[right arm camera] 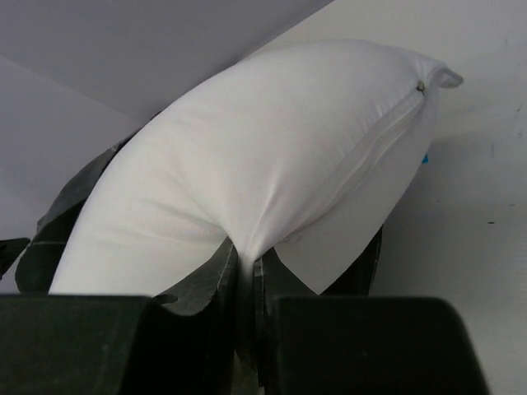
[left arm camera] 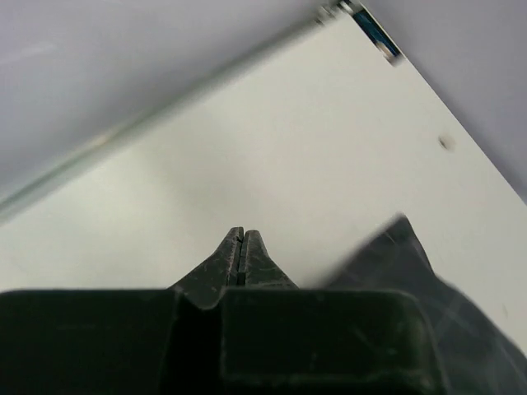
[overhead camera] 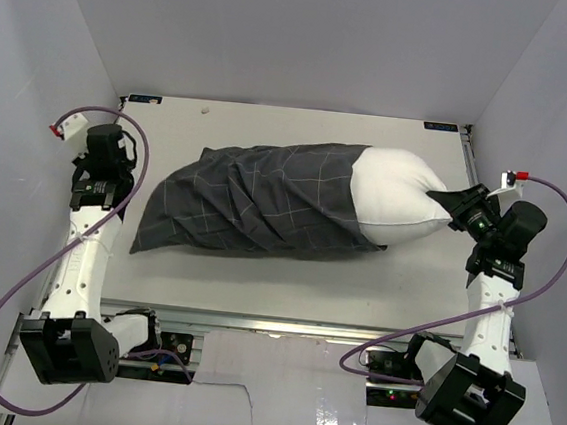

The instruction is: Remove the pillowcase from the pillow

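Across the middle of the one white table [overhead camera: 287,283] lies the one pillowcase [overhead camera: 254,205], dark charcoal with a thin light grid, wrinkled and twisted along its length. It covers most of the single pillow [overhead camera: 395,198]. Only the pillow's plump white right end sticks out of the case's open mouth, towards the right arm.

Two arms stand at the near edge, one on each side of the bundle. The left arm [overhead camera: 84,254] reaches up along the table's left side, well apart from the pillow. The right arm [overhead camera: 490,313] reaches up the right side to the pillow's bare end.

Each arm carries one gripper. The right gripper [right arm camera: 247,263] has its two fingers pinched tight on a fold of the white pillow fabric, which bulges up and away from the jaws in the right wrist view. The left gripper [left arm camera: 243,239] has its fingers pressed together with nothing between them. It sits over bare table, and a corner of the pillowcase lies just to one side of it without touching the fingertips.

Two purple cables loop out, one from the left arm [overhead camera: 13,307] and one from the right [overhead camera: 561,249].

A small blue scrap [right arm camera: 426,158] shows at the pillow's edge in the right wrist view.
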Available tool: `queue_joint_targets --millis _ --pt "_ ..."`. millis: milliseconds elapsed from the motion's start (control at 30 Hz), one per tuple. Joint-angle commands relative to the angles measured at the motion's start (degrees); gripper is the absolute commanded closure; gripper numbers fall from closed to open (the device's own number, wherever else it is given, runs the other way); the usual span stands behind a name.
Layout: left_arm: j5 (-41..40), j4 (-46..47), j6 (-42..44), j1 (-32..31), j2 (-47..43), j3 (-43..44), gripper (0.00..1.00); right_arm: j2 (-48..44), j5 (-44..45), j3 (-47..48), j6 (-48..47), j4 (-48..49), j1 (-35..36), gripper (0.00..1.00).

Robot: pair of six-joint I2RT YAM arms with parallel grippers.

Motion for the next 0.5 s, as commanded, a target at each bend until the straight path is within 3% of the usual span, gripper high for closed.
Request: queue_joint_targets --millis 0,233,300,333,367,400,433,467 --pt "-9.39 1.64 0.08 5.64 -0.64 1.48 1.0 -2.31 4.22 5.12 -1.22 5.23 -2.43 0.92" --pt "-1.16 -3.28 -5.97 12.86 2.87 8.07 1.0 -2.75 3.7 5.21 -1.4 4.61 -4.1 0.92" --pt "8.92 -0.14 -2.05 13.04 2.61 6.94 1.0 -2.32 2.3 4.6 -1.75 4.79 -4.1 0.92" --pt "23.25 0.75 -0.37 13.04 2.44 5.97 1.0 -2.23 2.29 4.33 -1.84 4.96 -4.1 0.92" --pt "30.0 1.46 0.25 13.04 2.0 4.66 0.99 -2.23 2.2 4.07 -1.75 5.57 -4.1 0.92" --pt "40.77 2.94 -0.18 13.04 0.6 0.73 0.77 -2.4 1.77 3.54 -1.57 5.93 -4.1 0.92" --pt "40.88 4.09 -0.88 12.95 -0.54 -1.92 0.63 -2.58 1.42 3.19 -1.4 6.54 -4.1 0.92" --pt "47.32 6.36 -1.93 12.95 -2.03 -4.73 0.5 -2.75 1.15 2.93 -0.88 7.5 -4.1 0.92"
